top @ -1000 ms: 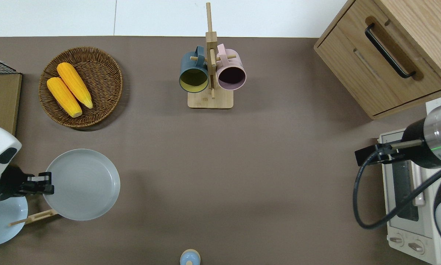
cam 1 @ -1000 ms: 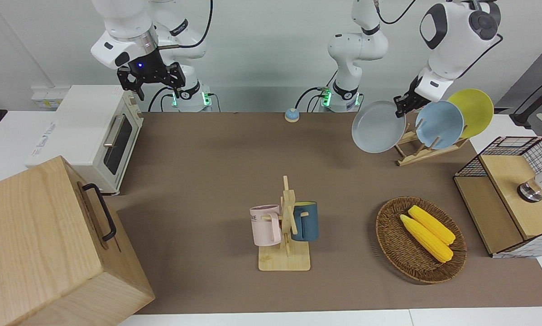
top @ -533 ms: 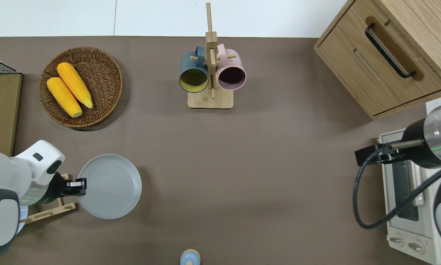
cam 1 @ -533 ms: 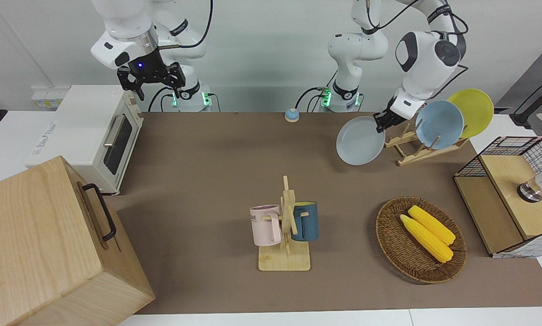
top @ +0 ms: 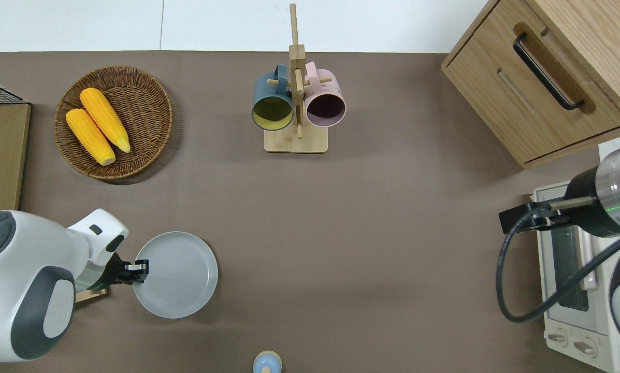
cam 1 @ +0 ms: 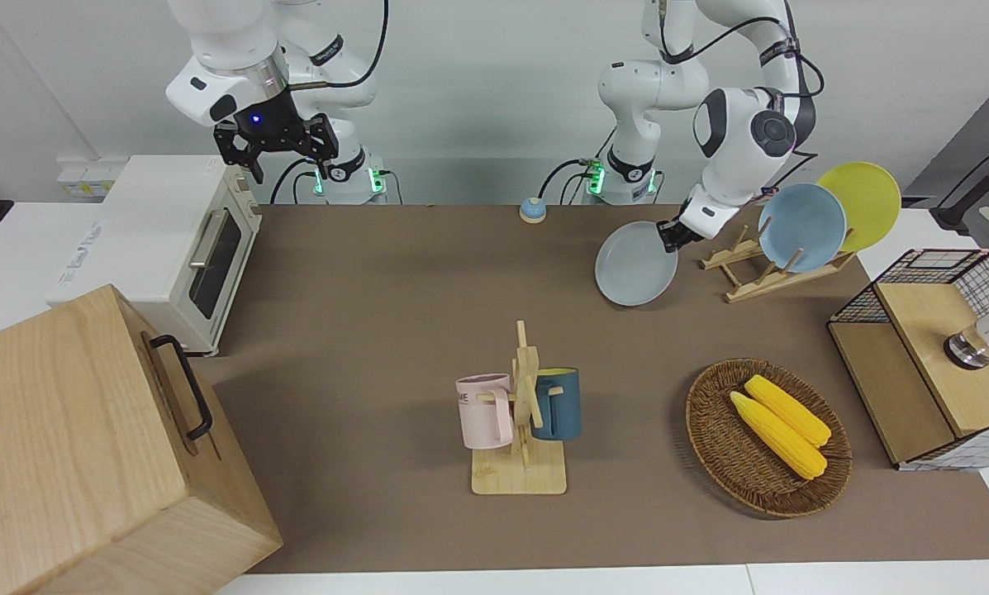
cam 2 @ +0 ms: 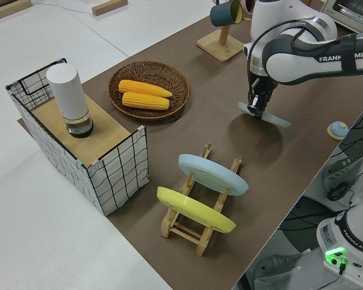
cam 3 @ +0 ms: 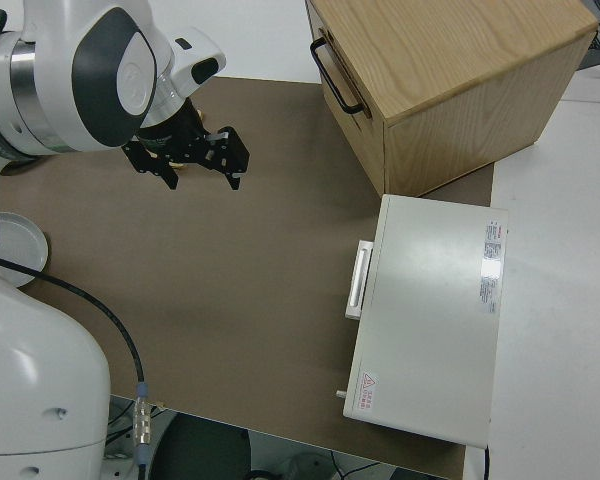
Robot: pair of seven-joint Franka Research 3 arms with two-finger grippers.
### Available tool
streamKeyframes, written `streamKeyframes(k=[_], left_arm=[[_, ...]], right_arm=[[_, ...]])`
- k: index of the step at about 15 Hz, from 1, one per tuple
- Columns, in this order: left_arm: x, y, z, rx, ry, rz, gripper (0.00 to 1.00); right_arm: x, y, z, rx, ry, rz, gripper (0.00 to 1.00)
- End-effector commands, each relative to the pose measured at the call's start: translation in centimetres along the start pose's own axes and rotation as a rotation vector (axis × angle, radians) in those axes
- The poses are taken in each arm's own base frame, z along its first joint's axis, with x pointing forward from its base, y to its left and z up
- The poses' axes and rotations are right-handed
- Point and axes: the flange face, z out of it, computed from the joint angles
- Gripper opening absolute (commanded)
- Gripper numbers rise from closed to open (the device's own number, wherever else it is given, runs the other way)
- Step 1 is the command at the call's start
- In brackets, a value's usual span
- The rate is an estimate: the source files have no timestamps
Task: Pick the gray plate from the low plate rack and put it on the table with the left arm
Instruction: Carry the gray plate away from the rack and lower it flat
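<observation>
My left gripper [cam 1: 669, 234] is shut on the rim of the gray plate [cam 1: 634, 264]. It holds the plate slightly tilted, low over the table [cam 1: 378, 330]. In the overhead view the gray plate [top: 177, 274] hangs over bare tabletop just beside the low plate rack [cam 1: 758, 277], toward the table's middle. The left side view shows the plate [cam 2: 266, 115] held a little above its shadow. The rack [cam 2: 199, 223] has no gray plate in it. My right gripper [cam 1: 275, 145] is parked and open.
A sky-blue plate [cam 1: 801, 227] and a yellow plate [cam 1: 862, 202] stand in the rack. A wicker basket with corn [cam 1: 767, 438], a mug tree [cam 1: 520, 413], a small blue bell [cam 1: 532, 210], a toaster oven [cam 1: 172, 248] and a wooden cabinet [cam 1: 89, 446] are on the table.
My left gripper has carried the gray plate away from the rack toward the table's middle and lowered it, tipping it flatter. The right arm has not moved.
</observation>
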Motion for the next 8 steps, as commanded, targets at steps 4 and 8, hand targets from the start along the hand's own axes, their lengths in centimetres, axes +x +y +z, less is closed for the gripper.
streamKeyframes(k=[4, 8], left_arm=[[0.8, -0.6, -3.3, -0.012, 0.067, -0.023, 0.99], [1.7, -0.9, -10.4, 0.062, 0.159, 0.004, 0.99]], right_arm=[[-0.3, 0.4, -0.4, 0.003, -0.005, 0.004, 0.99], [-0.3, 0.4, -0.4, 0.003, -0.005, 0.004, 0.99]])
